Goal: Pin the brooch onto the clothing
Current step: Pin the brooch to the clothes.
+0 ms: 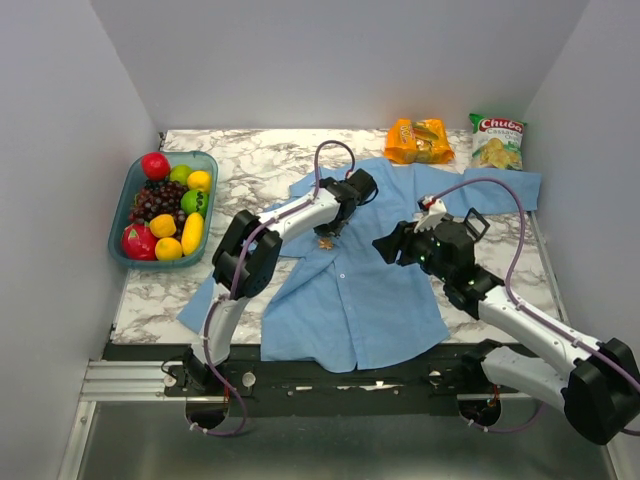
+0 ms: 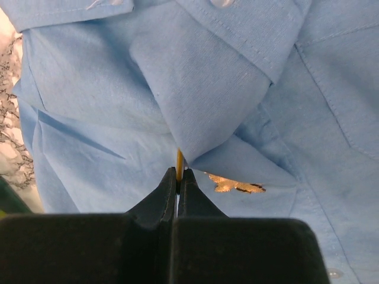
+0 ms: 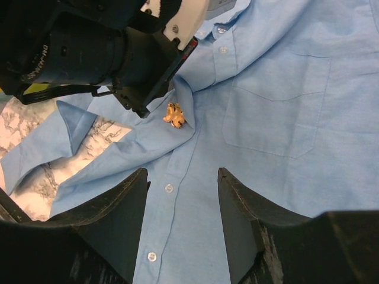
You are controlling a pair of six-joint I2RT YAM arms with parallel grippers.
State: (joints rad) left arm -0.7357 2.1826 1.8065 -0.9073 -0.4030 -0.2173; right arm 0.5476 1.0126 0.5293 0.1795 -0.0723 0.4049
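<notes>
**Brooch lies on the shirt front beside the clenched left gripper**

The light blue shirt is spread over the marble table, its hem toward the arm bases and its collar toward the far side. The right gripper hovers over the button placket with its fingers spread wide and nothing between them. A small white button shows below the gap, and the breast pocket lies off to one side.

Just beyond, the gold-and-orange brooch rests on the cloth near the collar, partly tucked against a raised fold of fabric. The left gripper is right beside it but not on it. Its fingers are pressed tight together at the point of that fold, and a thin yellow sliver shows between the tips. What the sliver is, and whether cloth is caught, cannot be told.

Farther back on the left, a teal basket holds assorted fruit. At the far edge lie an orange snack bag and a green-and-white chips bag.
</notes>
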